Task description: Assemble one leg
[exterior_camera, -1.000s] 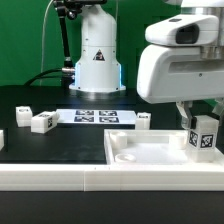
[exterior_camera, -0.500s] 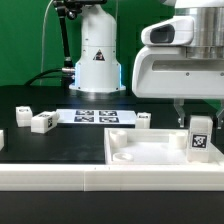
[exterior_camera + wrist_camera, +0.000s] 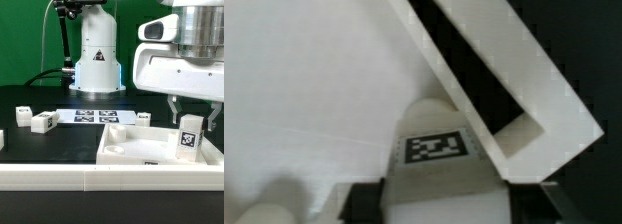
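The leg point(image 3: 190, 138), a small white block with a black-and-white tag, stands slightly turned at the corner of the large flat white tabletop piece point(image 3: 135, 152) on the exterior view's right. My gripper point(image 3: 192, 114) comes down from above with a finger on each side of the leg's top. In the wrist view the leg point(image 3: 438, 150) fills the space between my two dark fingers point(image 3: 375, 200), over the tabletop's face point(image 3: 313, 80) and beside its raised rim point(image 3: 491, 80). The leg's lower end is hidden behind the rim.
Other small white legs lie on the black table at the exterior view's left point(image 3: 42, 122), point(image 3: 22, 113), and one lies behind the tabletop point(image 3: 143, 119). The marker board point(image 3: 92, 116) lies in front of the robot base point(image 3: 97, 60).
The leg has shifted toward the exterior view's left and turned. The tabletop piece has slid left with it. The gripper body has moved a little at the same height.
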Motion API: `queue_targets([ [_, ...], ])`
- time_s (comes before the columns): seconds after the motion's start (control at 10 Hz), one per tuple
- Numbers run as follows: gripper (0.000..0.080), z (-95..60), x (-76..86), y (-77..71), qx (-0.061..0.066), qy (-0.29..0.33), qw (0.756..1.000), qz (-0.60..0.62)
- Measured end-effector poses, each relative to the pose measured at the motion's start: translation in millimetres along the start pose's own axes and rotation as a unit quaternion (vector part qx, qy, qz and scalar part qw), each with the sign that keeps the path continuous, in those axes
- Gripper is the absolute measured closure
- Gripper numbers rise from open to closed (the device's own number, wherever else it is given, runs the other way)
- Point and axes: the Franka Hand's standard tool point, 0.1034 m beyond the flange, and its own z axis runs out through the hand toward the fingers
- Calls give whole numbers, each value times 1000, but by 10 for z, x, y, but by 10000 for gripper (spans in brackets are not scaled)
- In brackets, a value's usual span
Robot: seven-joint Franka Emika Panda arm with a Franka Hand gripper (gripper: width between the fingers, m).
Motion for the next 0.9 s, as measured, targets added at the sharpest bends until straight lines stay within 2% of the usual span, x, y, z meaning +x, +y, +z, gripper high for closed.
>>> queue_targets([
  [0.2, 489, -7, 57, 73, -9, 2, 999, 47],
  [0.4, 479, -3, 72, 92, -11, 3, 999, 44],
  [0.5, 298, -10, 91, 97, -10, 3, 1000, 9],
  [0.6, 197, -11, 109, 110, -9, 2, 1000, -2],
  [0.7, 159, -16, 123, 114, -10, 3, 998, -58],
  [0.9, 159, -16, 122, 111, -11, 3, 988, -154],
])
